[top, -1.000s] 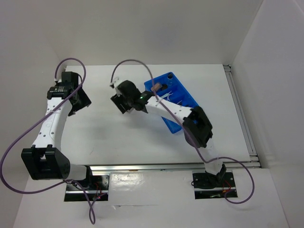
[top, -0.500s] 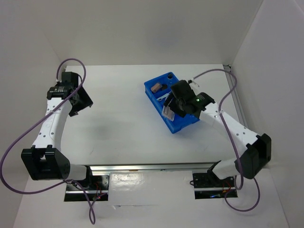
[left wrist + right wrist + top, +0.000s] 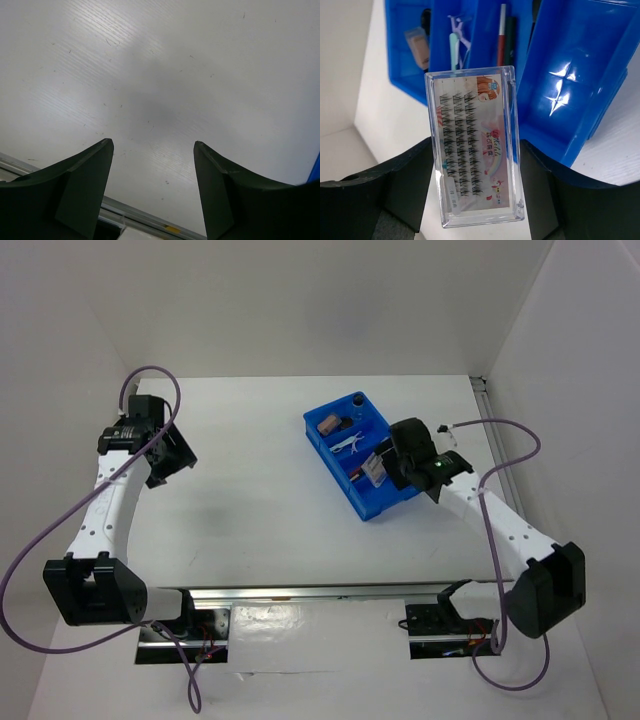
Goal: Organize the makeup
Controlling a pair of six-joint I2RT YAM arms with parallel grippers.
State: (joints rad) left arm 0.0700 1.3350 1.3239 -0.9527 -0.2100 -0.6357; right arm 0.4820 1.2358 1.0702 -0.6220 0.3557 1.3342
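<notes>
My right gripper [image 3: 379, 469] is shut on a flat clear packet with a white red-printed card [image 3: 472, 145]. It holds the packet upright over the near end of the blue tray [image 3: 335, 468]. In the right wrist view the packet fills the gap between my fingers [image 3: 405, 180], with an empty tray compartment [image 3: 580, 60] behind it. The tray also holds a tan bottle [image 3: 417, 47], thin pencils [image 3: 502, 30] and a small pale looped piece [image 3: 456, 25]. My left gripper [image 3: 170, 455] is open and empty above bare table [image 3: 165, 75] at the far left.
White walls close in the table at the back and on both sides. A metal rail [image 3: 360, 590] runs along the near edge and another [image 3: 510, 480] along the right edge. Purple cables loop off both arms.
My right arm has swung from the middle of the table rightward across the tray, carrying the packet, and now holds it over the tray's near end. The left arm has hardly moved.
</notes>
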